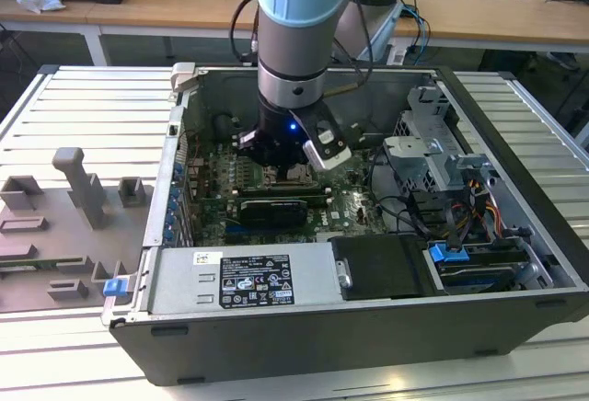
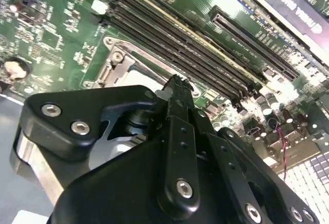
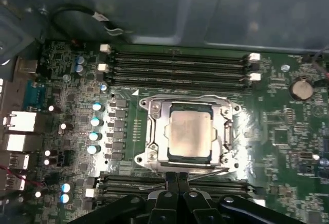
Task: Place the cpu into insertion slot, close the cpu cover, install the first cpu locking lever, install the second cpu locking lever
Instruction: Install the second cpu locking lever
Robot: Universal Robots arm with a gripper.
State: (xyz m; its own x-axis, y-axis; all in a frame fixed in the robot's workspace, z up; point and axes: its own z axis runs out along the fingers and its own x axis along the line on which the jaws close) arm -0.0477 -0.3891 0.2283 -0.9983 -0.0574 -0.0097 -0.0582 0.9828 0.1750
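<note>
The cpu (image 3: 190, 131), a pale silver-beige square, lies flat in the insertion slot (image 3: 234, 108) on the green board. The silvery cpu cover (image 3: 156, 131) lies down over it, and the chip's face shows through the cover's window. A thin metal locking lever (image 3: 211, 171) runs along the socket side nearest my fingertips. My gripper (image 3: 177, 179) is shut with its black fingers pressed together, right at that edge of the socket. In the second wrist view the gripper (image 2: 177, 85) hangs just over the socket's rim (image 2: 115, 54). In the exterior view the gripper (image 1: 285, 164) is low inside the open computer case.
Long black memory slots (image 3: 177, 70) lie on both sides of the socket. Cables and a drive cage (image 1: 433, 153) crowd the case at the exterior view's right. The power supply (image 1: 244, 281) lies at the front. A grey fixture (image 1: 78, 185) stands outside at the exterior view's left.
</note>
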